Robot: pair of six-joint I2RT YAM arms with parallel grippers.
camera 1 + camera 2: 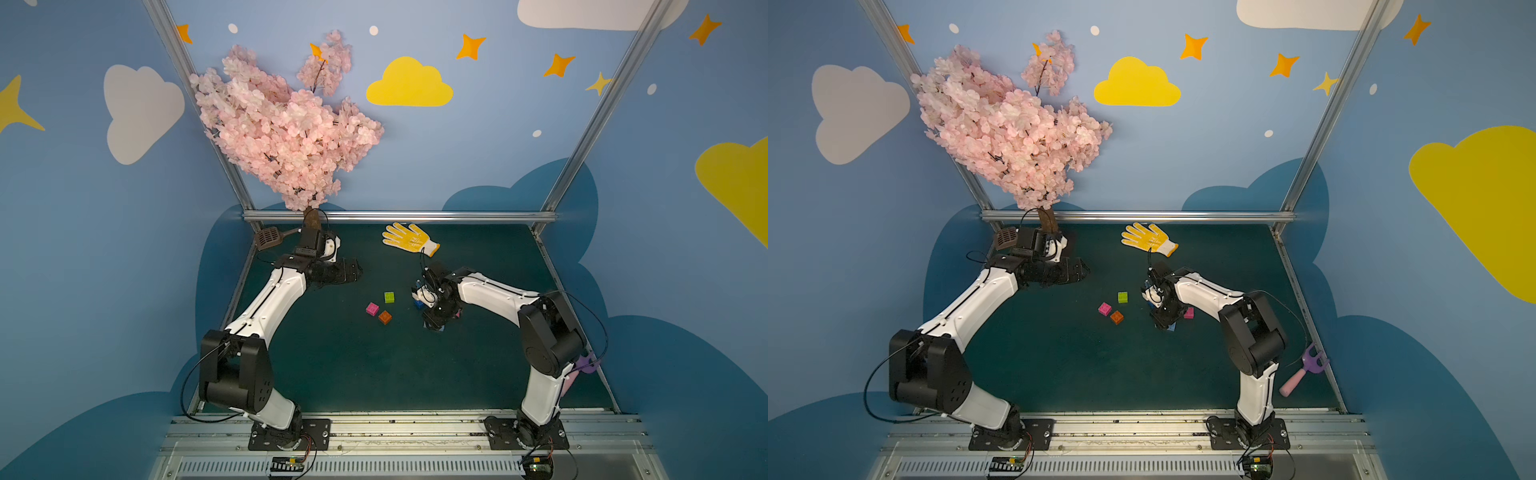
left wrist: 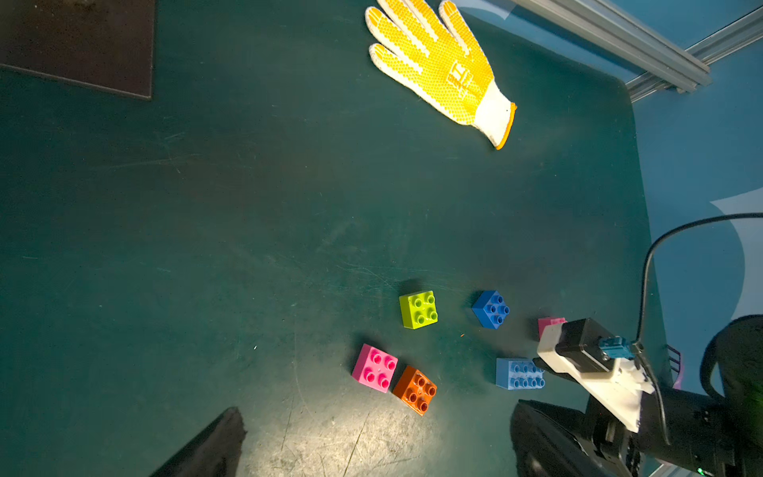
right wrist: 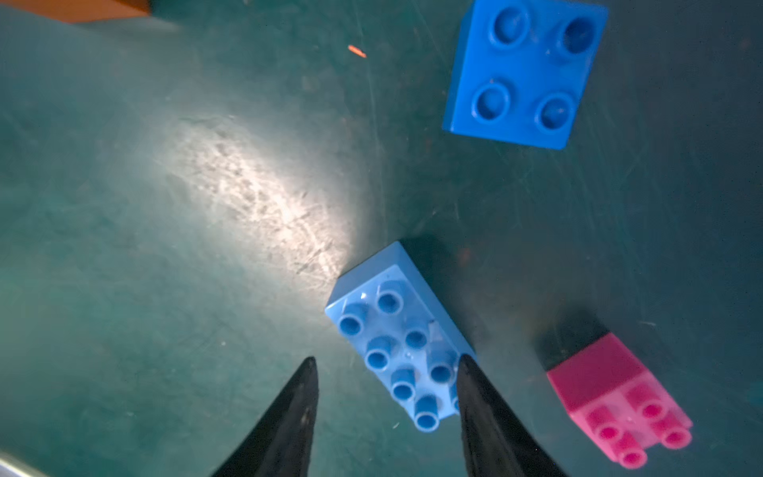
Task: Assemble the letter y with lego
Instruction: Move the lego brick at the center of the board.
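Fingers (image 3: 289, 421) of the right gripper (image 3: 388, 365) stand partly spread over one end of the long light blue brick (image 3: 394, 347), not clamping it. The left gripper (image 2: 377, 409) hangs wide apart and empty. No Y exists yet: all six bricks lie loose on the table (image 2: 247, 206). This looks like the first pick. Next, the fingers should square up across the brick's narrow sides, lower, and close.

Top views look down from high; close wrist views share lego (image 2: 520, 373).

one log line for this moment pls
build: not started, six bricks loose | left hand: open, empty | right hand: open, low over long light blue brick
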